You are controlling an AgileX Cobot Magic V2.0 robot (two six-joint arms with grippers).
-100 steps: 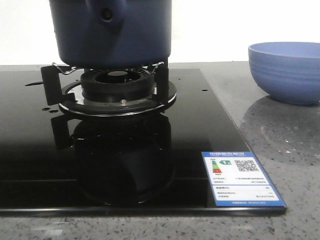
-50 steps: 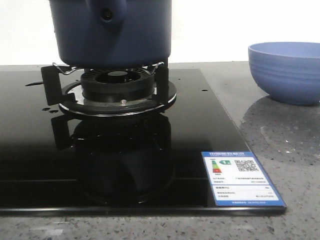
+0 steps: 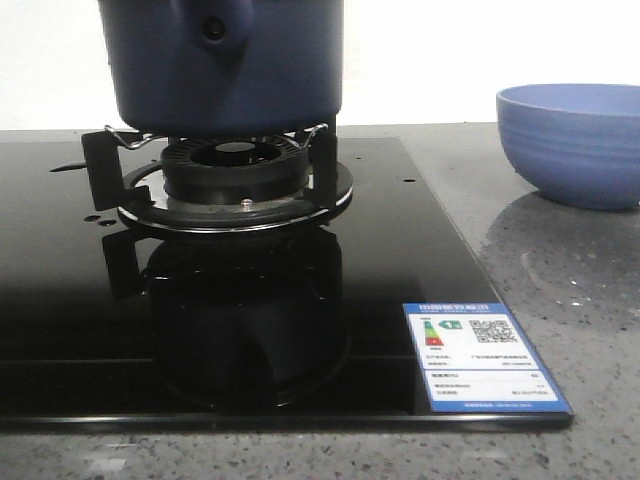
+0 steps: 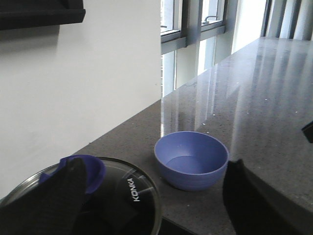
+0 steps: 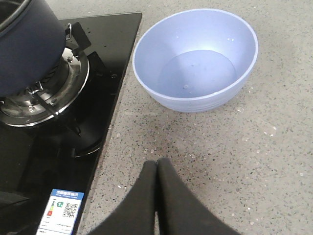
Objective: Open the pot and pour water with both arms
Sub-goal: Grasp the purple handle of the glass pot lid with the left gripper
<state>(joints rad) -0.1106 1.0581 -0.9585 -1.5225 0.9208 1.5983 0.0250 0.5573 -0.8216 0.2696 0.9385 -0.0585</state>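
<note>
Pot, navy, sits on the burner of the black cooktop, glass lid on. Bowl stands on the counter just beside the cooktop. Left gripper gapes wide over the lid, holding nothing. Right gripper is pressed closed, empty, above the counter near the bowl.

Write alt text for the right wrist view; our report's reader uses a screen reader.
A shut black gripper hangs over a speckled grey counter, pointing toward a light blue bowl holding a little water. Beside the bowl, a dark blue pot sits on a burner of a black glass stove.
</note>
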